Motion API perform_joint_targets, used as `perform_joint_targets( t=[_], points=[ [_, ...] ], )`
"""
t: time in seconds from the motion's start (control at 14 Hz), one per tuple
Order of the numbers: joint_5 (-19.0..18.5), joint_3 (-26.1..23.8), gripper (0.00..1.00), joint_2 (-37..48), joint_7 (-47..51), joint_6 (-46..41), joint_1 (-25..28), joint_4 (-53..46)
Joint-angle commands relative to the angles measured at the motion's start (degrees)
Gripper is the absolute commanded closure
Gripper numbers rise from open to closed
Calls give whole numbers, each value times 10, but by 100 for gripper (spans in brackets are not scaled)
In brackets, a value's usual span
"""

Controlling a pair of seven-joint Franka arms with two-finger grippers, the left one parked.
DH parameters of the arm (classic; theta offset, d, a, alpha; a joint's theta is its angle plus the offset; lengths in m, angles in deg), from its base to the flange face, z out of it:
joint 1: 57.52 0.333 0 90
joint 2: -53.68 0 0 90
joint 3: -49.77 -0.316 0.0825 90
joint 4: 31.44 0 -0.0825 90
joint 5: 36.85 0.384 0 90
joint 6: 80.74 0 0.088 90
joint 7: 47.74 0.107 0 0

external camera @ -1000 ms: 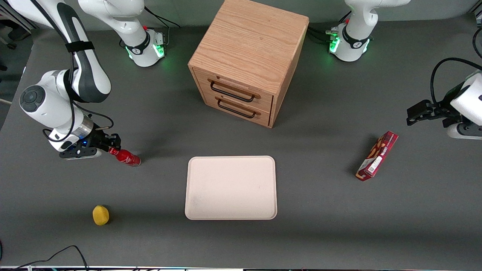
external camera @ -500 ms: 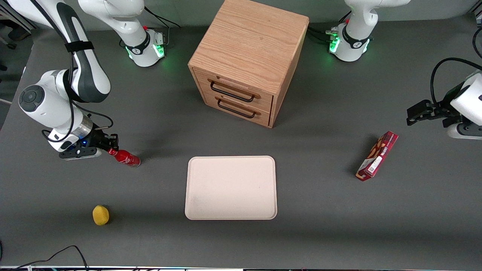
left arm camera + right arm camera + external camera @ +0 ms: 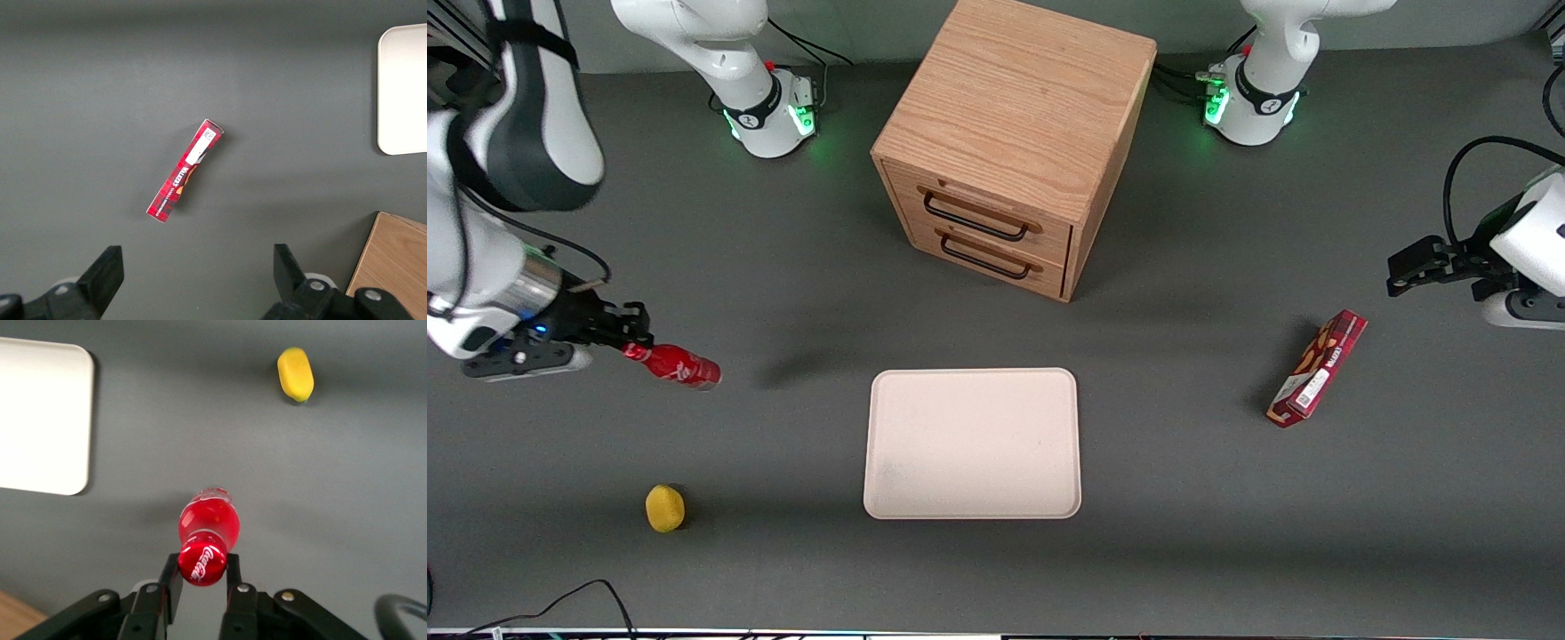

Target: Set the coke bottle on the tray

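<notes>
The gripper (image 3: 633, 348) clamps the capped neck of the coke bottle (image 3: 679, 367), held above the desk (image 3: 1192, 498), well apart from the tray (image 3: 972, 443).

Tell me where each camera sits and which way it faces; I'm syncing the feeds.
Front view: high above the table, facing both arms; the claw holds the glossy red coke bottle.
Left wrist view: on the parked arm, looking down at the red rectangular snack box; its own fingers show.
Right wrist view: on the working arm, looking down past the claw at the bottle.
All three share the pale beige rectangular tray.
</notes>
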Motion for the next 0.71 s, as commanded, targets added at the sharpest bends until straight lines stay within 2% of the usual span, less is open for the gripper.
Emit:
perform_joint_targets(
  t=[0.0, 0.21, 0.43, 0.64],
  points=[
    [-10, 0, 100, -72, 28, -141, 18, -200],
    [-28, 8, 100, -150, 32, -237, 44, -363],
    [-30, 9, 100, -214, 48, -229, 59, -436],
    [-30, 23, 100, -265, 76, -182, 97, -474]
  ],
)
